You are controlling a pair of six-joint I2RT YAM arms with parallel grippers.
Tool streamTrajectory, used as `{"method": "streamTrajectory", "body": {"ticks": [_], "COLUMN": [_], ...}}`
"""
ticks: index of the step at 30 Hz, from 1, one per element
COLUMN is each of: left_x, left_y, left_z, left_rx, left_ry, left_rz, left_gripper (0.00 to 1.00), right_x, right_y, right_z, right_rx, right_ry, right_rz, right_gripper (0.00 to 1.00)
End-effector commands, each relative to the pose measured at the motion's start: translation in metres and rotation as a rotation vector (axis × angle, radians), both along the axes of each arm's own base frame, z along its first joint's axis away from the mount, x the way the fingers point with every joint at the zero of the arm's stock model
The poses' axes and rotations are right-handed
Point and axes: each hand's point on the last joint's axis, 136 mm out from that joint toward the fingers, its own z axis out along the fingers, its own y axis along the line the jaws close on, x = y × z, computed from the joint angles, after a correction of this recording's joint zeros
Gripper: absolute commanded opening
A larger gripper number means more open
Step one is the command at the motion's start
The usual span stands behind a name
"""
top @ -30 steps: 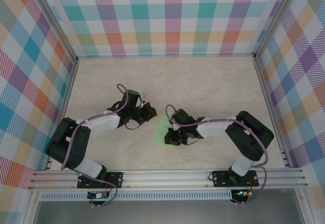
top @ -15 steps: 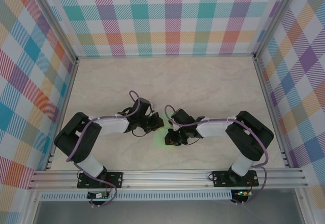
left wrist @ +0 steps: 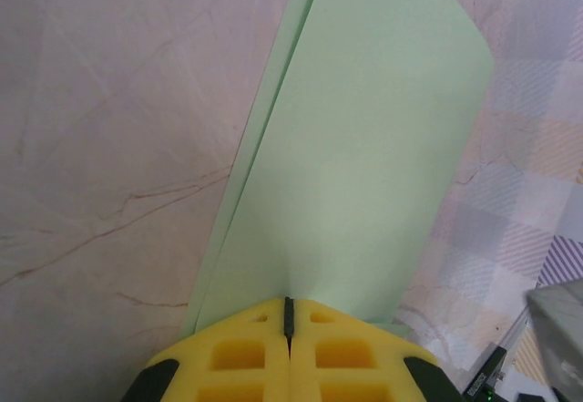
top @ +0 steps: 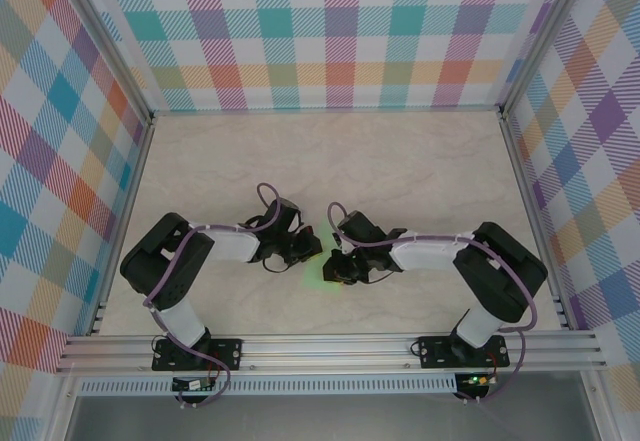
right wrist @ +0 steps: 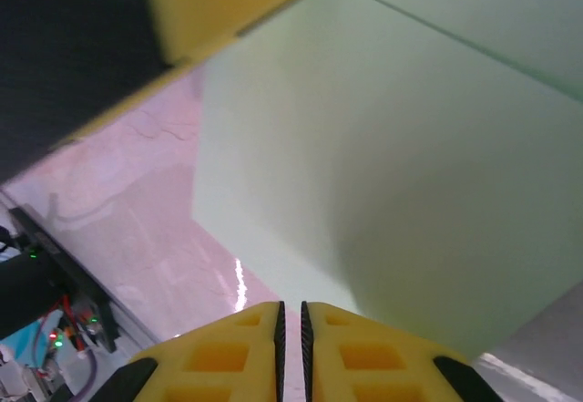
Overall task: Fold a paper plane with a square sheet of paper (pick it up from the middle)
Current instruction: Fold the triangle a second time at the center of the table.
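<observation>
The square sheet of paper point(left wrist: 364, 156) is pale green and folded into layers, with one flap raised off the marble table. My left gripper point(left wrist: 290, 304) is shut on the sheet's near edge, which runs out ahead from the fingertips. In the top view the left gripper point(top: 308, 251) and right gripper point(top: 338, 269) meet over the paper point(top: 321, 273), which they mostly hide. My right gripper point(right wrist: 291, 306) stands open by a narrow slit with only table showing in it. The paper point(right wrist: 410, 165) lies just ahead and to its right. The left gripper's yellow finger point(right wrist: 228, 1) shows at the upper left.
The marble table point(top: 400, 161) is walled by plaid panels point(top: 330, 41) at the back and both sides. An aluminium rail point(top: 330, 351) runs along the near edge, with both arm bases bolted to it.
The left arm has moved slightly right and down, and its gripper sits beside the right one at the paper, which is now mostly covered. The right jaws have parted slightly.
</observation>
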Motion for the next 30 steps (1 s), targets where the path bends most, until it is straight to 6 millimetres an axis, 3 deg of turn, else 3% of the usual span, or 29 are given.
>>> {"method": "streamTrajectory", "body": {"ticks": [1,6,12,21,30], "left_x": [-0.016,-0.018,-0.019,-0.021,-0.021], "left_y": [0.017,0.018,0.020,0.026,0.025], "left_z": [-0.030,-0.031,-0.034,-0.038,-0.040], "left_rx": [0.100,0.101,0.110,0.131,0.131], "left_ry": [0.043,0.047,0.053,0.057,0.060], "left_rz": [0.001,-0.006,-0.001,0.020,0.020], "left_gripper": [0.00,0.00,0.00,0.00,0.00], "right_x": [0.016,0.016,0.001,-0.010,-0.026], "right_y": [0.011,0.018,-0.002,-0.005,-0.022], "right_z": [0.018,0.002,-0.031,-0.016,-0.024], "right_rx": [0.048,0.051,-0.040,0.003,-0.008], "right_ry": [-0.029,0.019,0.066,0.060,0.085], "right_rz": [-0.069,-0.066,-0.066,-0.016,-0.030], "right_gripper": [0.16,0.16,0.16,0.16,0.18]}}
